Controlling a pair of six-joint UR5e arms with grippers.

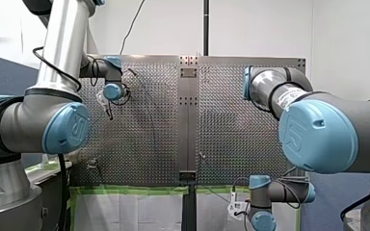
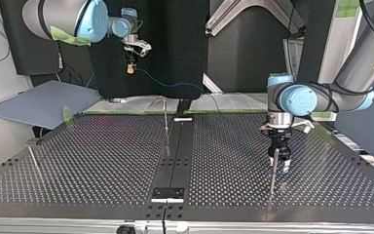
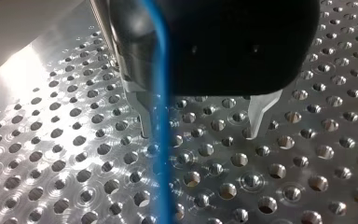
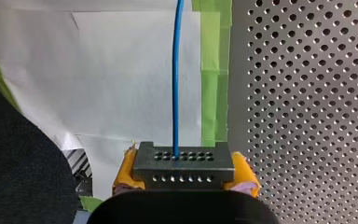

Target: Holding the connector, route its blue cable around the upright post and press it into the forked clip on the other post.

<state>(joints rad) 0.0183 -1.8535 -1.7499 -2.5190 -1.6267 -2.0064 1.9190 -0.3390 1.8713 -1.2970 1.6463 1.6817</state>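
- The connector [image 4: 182, 162] is pinched between the yellow pads of my right gripper [image 4: 182, 175]. It is held high, behind the middle post [image 2: 166, 126] and to its left in the top view, past the table's [image 2: 102, 161] back edge.
- This height is judged to keep the blue cable [image 4: 175, 70] clear of the posts until it is led round one.
- The cable is seen leaving the connector's row of holes straight ahead, without a kink.
- My left gripper [image 3: 203, 122] is set low over the table, to the right of the middle post in the top view. It is just beside a second post [image 2: 273, 170].
- Its metal fingers are spread, with nothing between them. The cable passes close by one finger, which is judged to be a stance for guiding or pressing it.
- Which post bears the forked clip cannot be told.
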